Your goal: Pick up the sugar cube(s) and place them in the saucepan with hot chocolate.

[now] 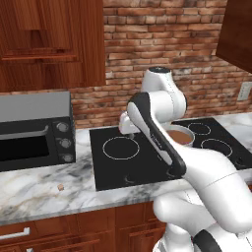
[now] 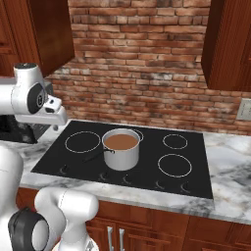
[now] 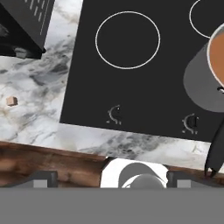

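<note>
1. The cube (image 1: pixel 60 187) lay on the marble desk (image 1: pixel 34 189), in front of the toaster oven (image 1: pixel 34 130) and to the left of the cooktop (image 1: pixel 147 157), well apart from the pan.
2. In the hand view the cube (image 3: pixel 12 101) lay on the desk (image 3: pixel 39 105) at the left, between the oven corner (image 3: pixel 22 26) and the wooden front edge, with nothing touching it.
3. The pan (image 2: pixel 121 148) stood upright on the cooktop (image 2: pixel 127 157), between the left and right burner rings, with brown liquid inside.
4. The black handle (image 2: pixel 95 156) of the pan pointed toward the cooktop's front left.
5. In the left base view the pan (image 1: pixel 181 136) was largely hidden behind the arm (image 1: pixel 157 128); part of its rim and brown liquid showed.
6. In the hand view the pan (image 3: pixel 209 76) sat at the right edge, with its handle (image 3: pixel 216 151) running down toward the desk's front edge.
7. The hand was raised above the cooktop's left side, over the area beside the left burner ring (image 1: pixel 121 147).
8. The fingers held nothing visible; their opening could not be determined, as the tips were not clearly shown.
9. The knobs (image 3: pixel 114 114) sat along the cooktop's front edge.
</note>
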### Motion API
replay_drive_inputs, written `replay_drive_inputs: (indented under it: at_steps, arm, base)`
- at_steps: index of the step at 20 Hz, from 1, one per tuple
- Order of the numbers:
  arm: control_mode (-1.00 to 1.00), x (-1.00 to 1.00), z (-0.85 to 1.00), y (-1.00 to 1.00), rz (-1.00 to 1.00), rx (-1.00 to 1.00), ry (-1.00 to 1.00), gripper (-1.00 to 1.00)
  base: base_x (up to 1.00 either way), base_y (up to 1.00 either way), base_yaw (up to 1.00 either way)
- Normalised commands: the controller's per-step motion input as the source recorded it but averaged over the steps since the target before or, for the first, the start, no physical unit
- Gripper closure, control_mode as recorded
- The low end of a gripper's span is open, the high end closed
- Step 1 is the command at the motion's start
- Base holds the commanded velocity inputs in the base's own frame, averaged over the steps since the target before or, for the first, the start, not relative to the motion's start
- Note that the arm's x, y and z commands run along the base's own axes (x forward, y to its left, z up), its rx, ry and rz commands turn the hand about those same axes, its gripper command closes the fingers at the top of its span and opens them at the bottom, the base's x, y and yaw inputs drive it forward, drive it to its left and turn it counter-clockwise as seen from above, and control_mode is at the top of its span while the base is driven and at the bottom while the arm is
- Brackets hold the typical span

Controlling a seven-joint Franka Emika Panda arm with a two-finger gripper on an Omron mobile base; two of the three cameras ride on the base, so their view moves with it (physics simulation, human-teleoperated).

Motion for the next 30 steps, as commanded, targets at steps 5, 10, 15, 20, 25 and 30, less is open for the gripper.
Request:
replay_drive_inputs:
  at_steps: [5,10,15,20,25,30]
  arm:
    - [-1.0,-0.23,-0.46,0.81,0.0,0.01,0.0,-1.0]
    - [-1.0,-0.04,-0.35,0.89,0.03,0.0,0.01,-1.0]
    - [-1.0,0.0,-0.28,0.84,0.05,0.0,0.0,-1.0]
    - [-1.0,0.0,-0.32,0.73,0.06,0.0,0.04,-1.0]
    - [-1.0,0.13,-0.42,0.54,0.05,0.0,0.02,-1.0]
    - [-1.0,0.11,-0.18,0.4,0.02,-0.04,0.0,-1.0]
  base:
    - [0.0,0.0,0.0]
    - [0.0,0.0,0.0]
    - [0.0,0.0,0.0]
    - [0.0,0.0,0.0]
    - [0.0,0.0,0.0]
    - [0.0,0.0,0.0]
